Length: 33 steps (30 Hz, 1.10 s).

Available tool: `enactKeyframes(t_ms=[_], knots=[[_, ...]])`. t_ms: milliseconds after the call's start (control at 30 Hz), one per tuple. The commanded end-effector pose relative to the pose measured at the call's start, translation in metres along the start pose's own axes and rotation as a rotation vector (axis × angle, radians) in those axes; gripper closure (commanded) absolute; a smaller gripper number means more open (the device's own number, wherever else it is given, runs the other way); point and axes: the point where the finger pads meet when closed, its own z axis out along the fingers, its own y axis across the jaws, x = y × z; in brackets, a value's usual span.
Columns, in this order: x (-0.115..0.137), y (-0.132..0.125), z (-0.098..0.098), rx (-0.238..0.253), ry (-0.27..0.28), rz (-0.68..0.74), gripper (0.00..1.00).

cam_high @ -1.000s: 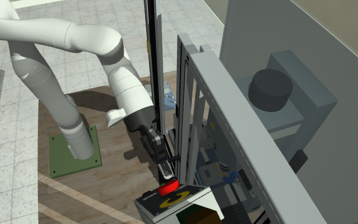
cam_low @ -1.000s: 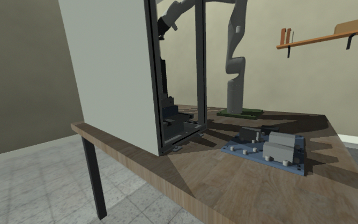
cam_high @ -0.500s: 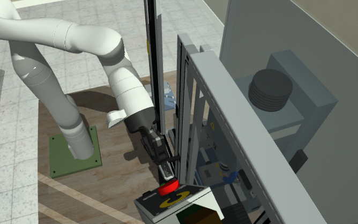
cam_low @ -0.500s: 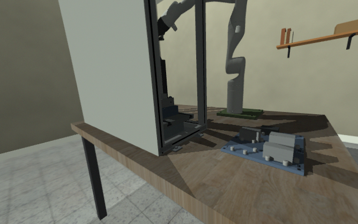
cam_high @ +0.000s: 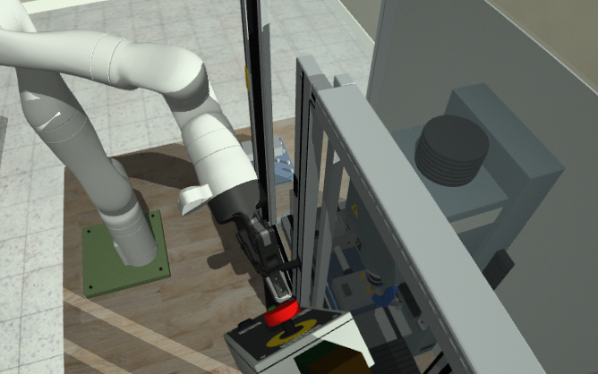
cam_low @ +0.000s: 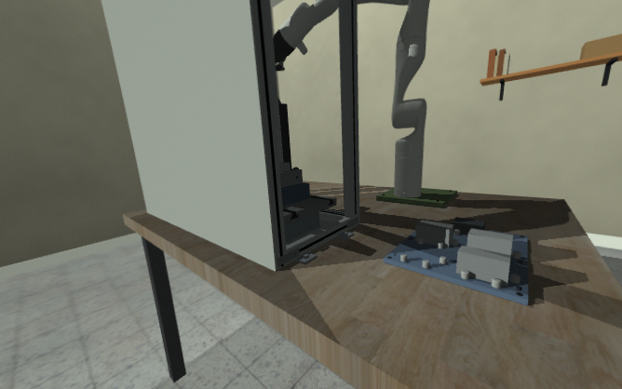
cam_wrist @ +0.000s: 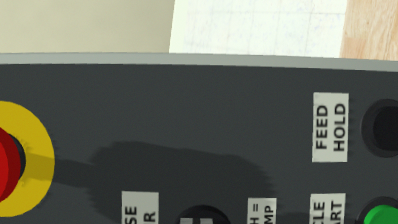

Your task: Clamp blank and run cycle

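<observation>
Tool (cam_high: 281,295) (cam_wrist: 196,221), fingers together, gripping nothing, over VISE AIR knob (cam_wrist: 204,211); contact cannot be told. CYCLE START button (cam_wrist: 384,216), just beside. Two pale blanks (cam_low: 490,241) (cam_low: 483,264), flat on blue plate (cam_low: 419,266), near its edge. Desk (cam_low: 372,298): open strip between plate and guard (cam_low: 350,140).

Red mushroom button (cam_high: 281,313) (cam_wrist: 7,165) beside the jaws (cam_high: 282,299)
</observation>
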Motion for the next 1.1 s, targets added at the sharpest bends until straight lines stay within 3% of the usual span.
enactKeyframes(t_ms=[0, 1067], knots=[[-0.0006, 0.0023, 0.0015, -0.005, -0.002, -0.004, 0.9], [-0.0006, 0.0024, 0.0043, -0.005, -0.002, -0.004, 0.9]])
